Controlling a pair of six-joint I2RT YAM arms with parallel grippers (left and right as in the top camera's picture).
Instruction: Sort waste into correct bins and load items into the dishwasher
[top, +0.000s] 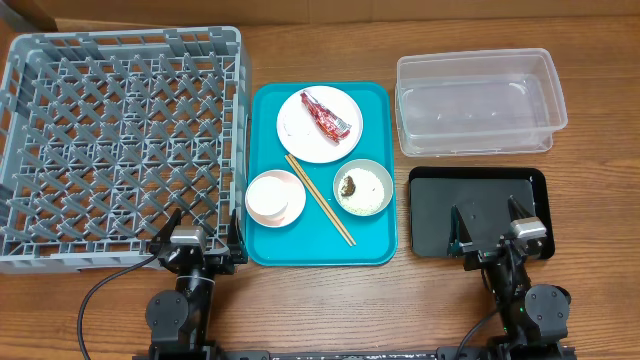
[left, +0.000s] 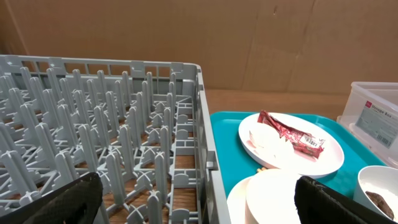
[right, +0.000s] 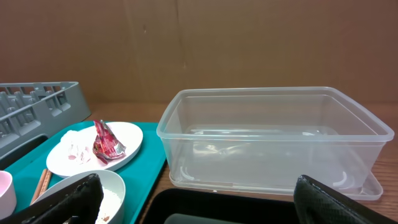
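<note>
Left gripper (top: 203, 228): fingers spread apart, at the near right corner of the dish rack.
Dish rack (top: 120, 130): fills the table's left side, stretching far and left from that gripper.
Teal tray (top: 378, 105): just right of the rack.
Pink bowl (top: 275, 198): near left on the tray, just right of the left gripper and a little farther.
White plate (top: 298, 128): far on the tray, with the red wrapper (top: 326, 119) lying on it.
Chopsticks (top: 320, 200): diagonal between the two bowls.
Grey bowl (top: 380, 195): near right on the tray, holding rice and a brown lump (top: 349, 185).
Right gripper (top: 490, 222): fingers apart, over the black tray (top: 435, 200).
Clear tub (top: 405, 100): far beyond the right gripper.
</note>
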